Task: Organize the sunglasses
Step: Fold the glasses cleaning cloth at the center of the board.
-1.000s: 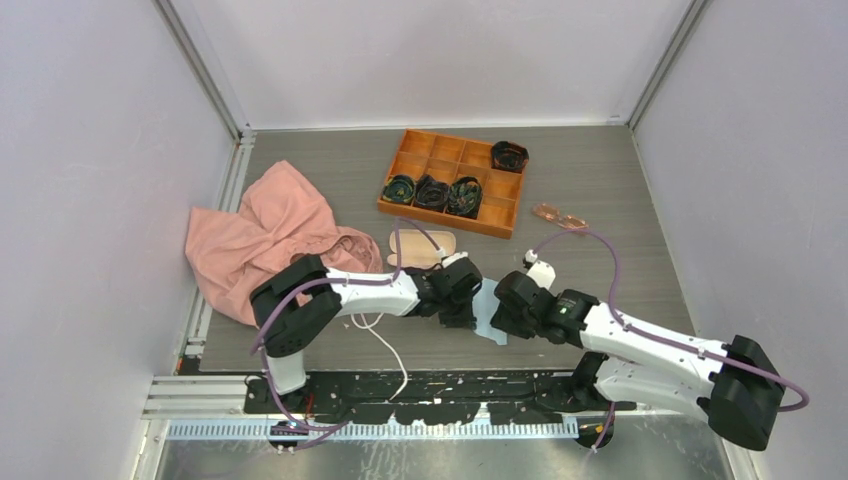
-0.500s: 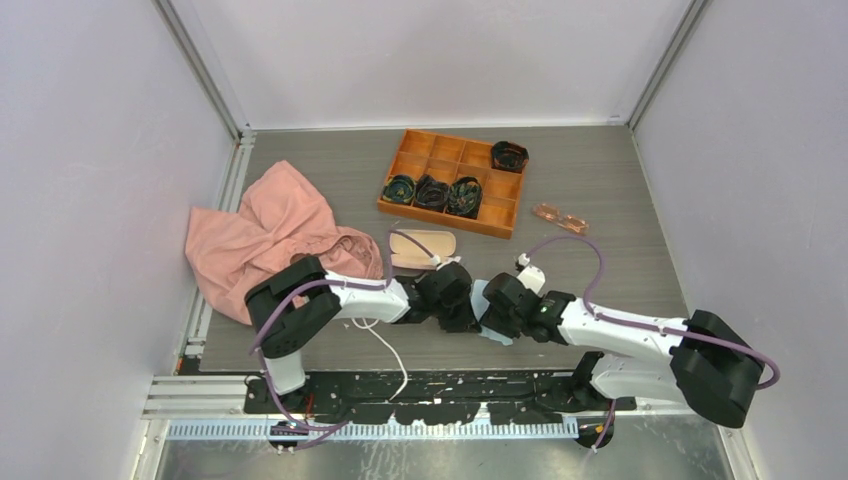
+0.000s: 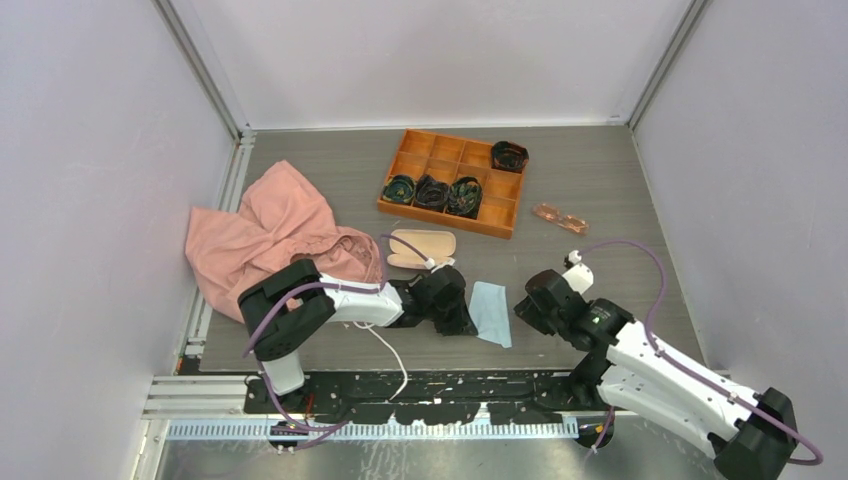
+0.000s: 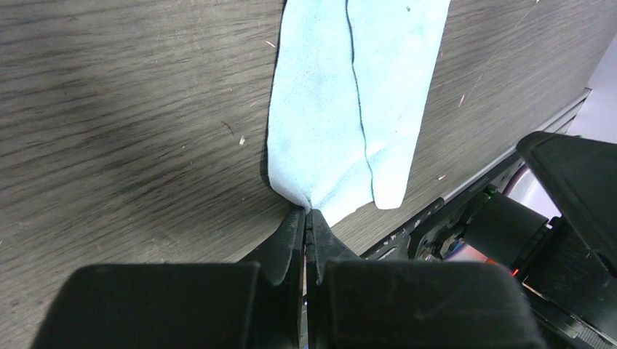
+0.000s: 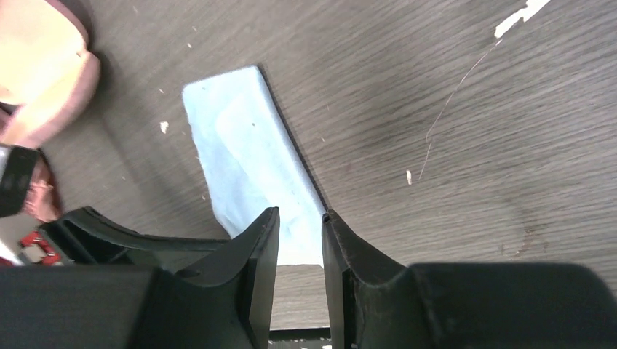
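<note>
Left fingers (image 4: 287, 240) are pinching the thin light blue cloth (image 3: 491, 311); right fingers (image 5: 258, 247) are holding nothing.

I am keeping the left fingers pressed together on a near corner of the cloth, which is lying folded flat on the grey wood-grain tabletop (image 3: 620, 180). My right fingers are hanging a narrow gap apart above the cloth's other edge, gripping nothing. The small sunglasses with pinkish-orange lenses and a thin frame (image 3: 559, 216) are sitting on the tabletop well away from both arms, just beside the right end of the orange wooden divided tray (image 3: 440, 217). The pink oblong hard case (image 3: 422, 247) is lying just beyond my left arm, beside the crumpled pink garment (image 3: 262, 235).
</note>
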`<state>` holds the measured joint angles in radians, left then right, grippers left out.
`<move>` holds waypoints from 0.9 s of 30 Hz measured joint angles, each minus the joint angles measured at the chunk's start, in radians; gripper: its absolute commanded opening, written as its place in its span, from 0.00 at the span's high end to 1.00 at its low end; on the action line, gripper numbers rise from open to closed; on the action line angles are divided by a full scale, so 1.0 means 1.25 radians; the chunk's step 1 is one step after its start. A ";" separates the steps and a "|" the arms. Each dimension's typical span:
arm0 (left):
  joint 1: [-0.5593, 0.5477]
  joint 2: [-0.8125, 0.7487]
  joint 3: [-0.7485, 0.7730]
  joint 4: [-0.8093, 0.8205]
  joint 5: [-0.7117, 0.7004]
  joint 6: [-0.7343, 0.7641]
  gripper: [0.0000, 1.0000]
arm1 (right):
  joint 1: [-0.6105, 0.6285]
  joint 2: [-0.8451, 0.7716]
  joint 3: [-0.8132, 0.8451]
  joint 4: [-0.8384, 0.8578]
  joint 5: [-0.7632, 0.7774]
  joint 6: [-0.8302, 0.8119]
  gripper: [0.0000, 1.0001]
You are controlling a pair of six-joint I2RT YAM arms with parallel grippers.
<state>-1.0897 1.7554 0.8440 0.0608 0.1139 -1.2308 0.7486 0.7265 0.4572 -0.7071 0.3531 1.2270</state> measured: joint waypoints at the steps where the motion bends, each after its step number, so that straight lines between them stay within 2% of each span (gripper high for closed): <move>1: 0.000 0.000 0.000 0.000 0.000 0.000 0.99 | 0.000 0.008 0.004 -0.003 -0.009 -0.006 0.66; 4: 0.000 0.000 0.000 0.000 0.000 0.000 1.00 | 0.020 0.072 0.011 -0.004 -0.030 -0.023 0.66; 7: 0.000 0.000 0.000 0.000 0.000 0.000 1.00 | 0.096 0.142 0.029 -0.021 -0.030 -0.040 0.68; 10: 0.000 0.000 0.001 -0.001 0.000 0.001 1.00 | 0.137 0.152 0.051 -0.030 -0.034 -0.060 0.69; 14: 0.000 0.001 0.004 -0.005 0.000 0.003 1.00 | 0.142 0.157 0.059 -0.023 -0.072 -0.094 0.71; 20: 0.005 0.006 0.016 -0.017 0.002 0.007 0.99 | 0.155 0.253 0.057 0.002 -0.125 -0.131 0.71; 27: 0.008 0.007 0.019 -0.026 0.004 0.008 1.00 | 0.156 0.303 0.057 0.018 -0.095 -0.143 0.74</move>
<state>-1.0798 1.7638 0.8677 0.0280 0.1188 -1.2213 0.9436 1.1049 0.5289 -0.6846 0.2340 1.0489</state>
